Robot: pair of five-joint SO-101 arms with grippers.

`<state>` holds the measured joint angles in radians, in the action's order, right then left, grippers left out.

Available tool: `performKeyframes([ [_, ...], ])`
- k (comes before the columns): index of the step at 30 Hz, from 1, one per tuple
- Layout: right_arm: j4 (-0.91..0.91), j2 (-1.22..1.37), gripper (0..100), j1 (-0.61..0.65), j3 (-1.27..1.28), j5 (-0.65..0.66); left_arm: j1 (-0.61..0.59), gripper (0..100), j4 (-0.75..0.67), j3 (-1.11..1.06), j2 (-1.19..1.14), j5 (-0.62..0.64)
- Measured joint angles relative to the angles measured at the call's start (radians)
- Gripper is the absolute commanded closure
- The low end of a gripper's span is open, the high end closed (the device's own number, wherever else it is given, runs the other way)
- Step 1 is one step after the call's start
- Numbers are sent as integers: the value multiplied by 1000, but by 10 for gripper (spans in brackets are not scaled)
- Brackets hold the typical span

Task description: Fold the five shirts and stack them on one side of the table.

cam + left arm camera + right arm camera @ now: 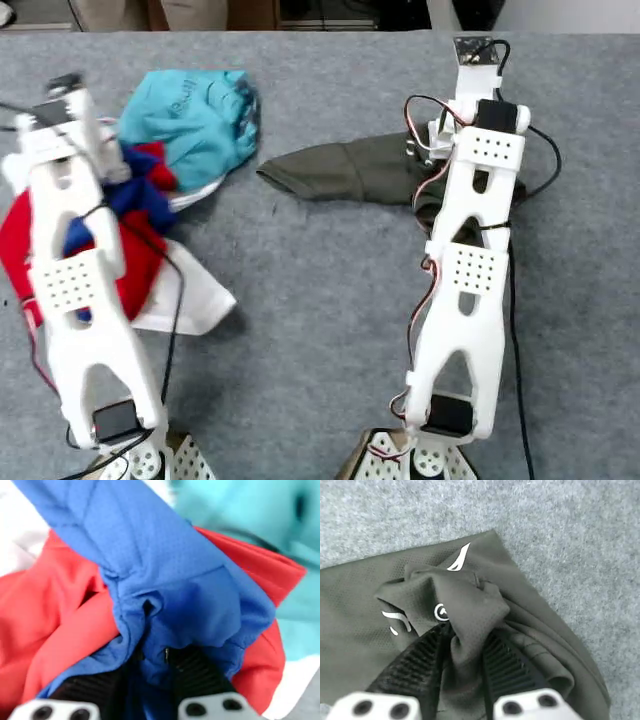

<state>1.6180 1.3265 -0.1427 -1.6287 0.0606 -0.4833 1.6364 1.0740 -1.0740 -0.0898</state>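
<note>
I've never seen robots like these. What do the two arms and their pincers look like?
The left arm and right arm are white plastic shells with grids of small holes, black motor blocks at the joints, and thin red, black and white cables alongside. The left gripper and right gripper have black ribbed pads on white bases with round holes.

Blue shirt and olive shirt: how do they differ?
The blue shirt is bright and bunched atop the red shirt; the olive shirt is dark and lies alone, stretched across the table. Each is pinched: blue by the left gripper, olive by the right gripper.
</note>
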Motion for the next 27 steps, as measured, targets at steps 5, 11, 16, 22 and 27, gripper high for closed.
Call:
performKeyframes([
  [5, -3, 5, 995, 0, 0, 0, -212, 981, 20, 46, -9, -138],
  [11, -5, 5, 995, 0, 0, 0, -422, 981, 29, 203, -21, -196],
  [16, -12, 5, 995, 0, 0, 0, -508, 955, 86, 397, -23, -58],
  [22, -12, 5, 995, 0, 0, 0, -353, 781, 114, 535, 2, 160],
  [27, 26, -21, 995, 0, 0, 17, -110, 749, 114, 537, 138, 250],
])
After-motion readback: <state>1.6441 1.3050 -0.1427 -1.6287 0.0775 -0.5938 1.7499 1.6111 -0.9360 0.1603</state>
